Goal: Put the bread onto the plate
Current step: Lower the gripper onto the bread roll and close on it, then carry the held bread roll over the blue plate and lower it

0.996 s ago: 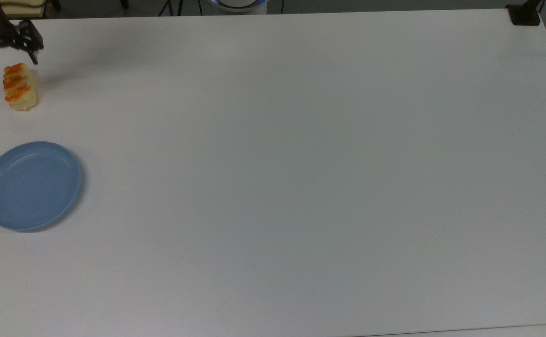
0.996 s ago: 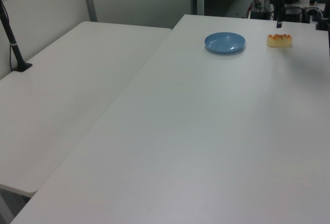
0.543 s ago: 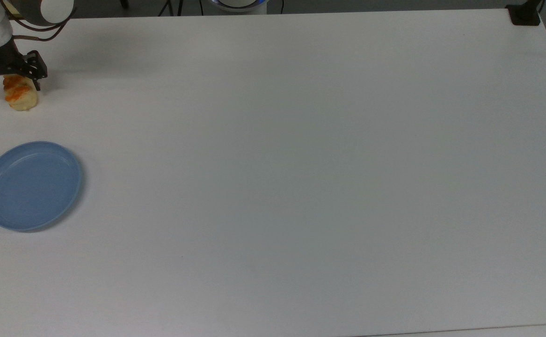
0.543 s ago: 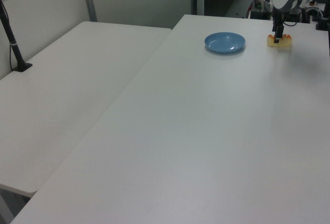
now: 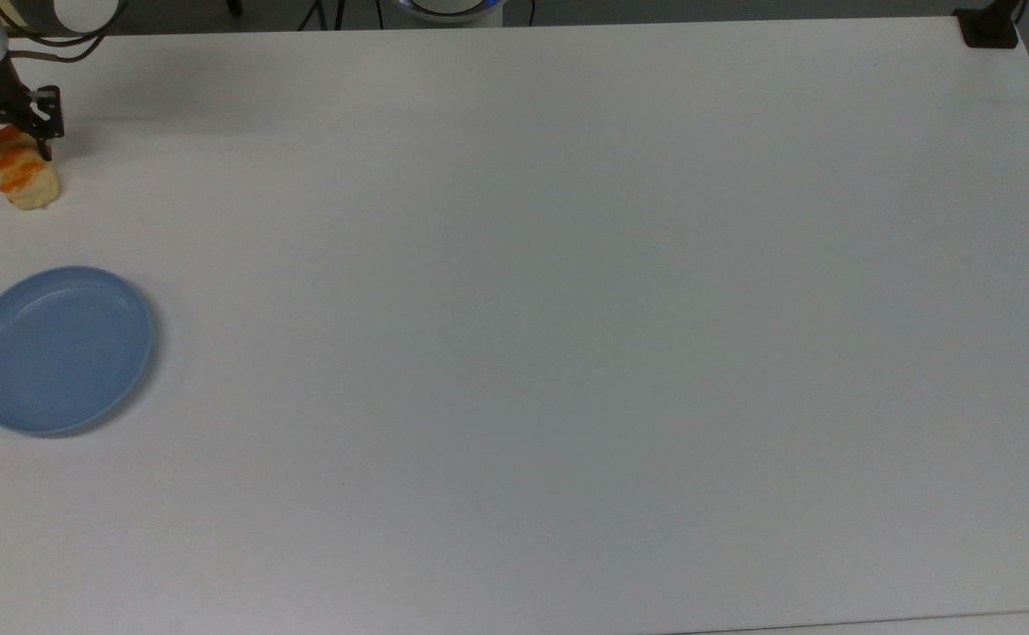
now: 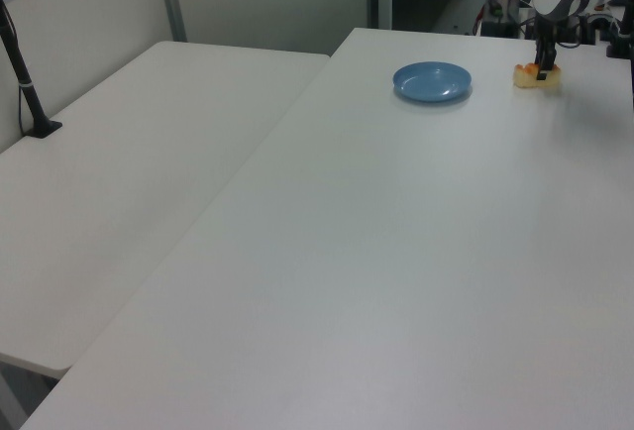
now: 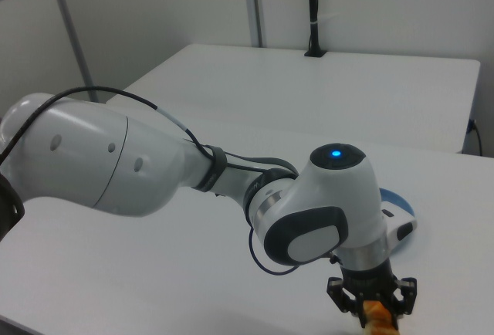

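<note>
The bread, a pale-yellow roll with orange stripes, lies at the far left of the top view, near the table's back edge. My gripper reaches down over its far end, with the black fingers closing in on both sides of the roll. In the left view the gripper stands on the bread. The right view has the bread between the gripper fingers. The light-blue plate sits on the table apart from the bread, nearer the top view's bottom, and holds nothing; it also shows in the left view.
The white table stretches bare to the top view's right. A black post base stands at its back right corner. A second white table adjoins on the left view's left, with a black post.
The gripper came down over the bread, then its fingers narrowed around it. The bread shifted slightly to the top view's left. The plate stayed put.
</note>
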`<act>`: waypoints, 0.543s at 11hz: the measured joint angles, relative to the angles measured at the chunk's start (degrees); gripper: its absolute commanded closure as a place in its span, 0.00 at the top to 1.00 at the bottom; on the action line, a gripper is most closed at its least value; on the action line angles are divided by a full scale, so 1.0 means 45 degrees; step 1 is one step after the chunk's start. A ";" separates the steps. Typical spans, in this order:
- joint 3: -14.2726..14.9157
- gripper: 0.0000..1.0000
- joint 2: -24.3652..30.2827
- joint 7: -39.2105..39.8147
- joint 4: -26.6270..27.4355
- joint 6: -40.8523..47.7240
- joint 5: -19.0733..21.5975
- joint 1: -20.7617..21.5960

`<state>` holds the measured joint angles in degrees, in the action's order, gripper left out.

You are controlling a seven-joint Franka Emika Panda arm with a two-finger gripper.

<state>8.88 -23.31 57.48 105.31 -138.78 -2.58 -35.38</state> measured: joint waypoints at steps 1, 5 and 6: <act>-0.0002 0.27 -0.0001 -0.0384 0.0001 0.0000 0.0026 0.0054; -0.0110 0.19 0.0007 -0.3138 -0.0127 0.0000 0.0046 0.0779; -0.0135 0.16 0.0012 -0.4062 -0.0474 0.0145 0.0056 0.1089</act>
<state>8.27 -23.25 39.20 103.18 -138.13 -2.33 -30.48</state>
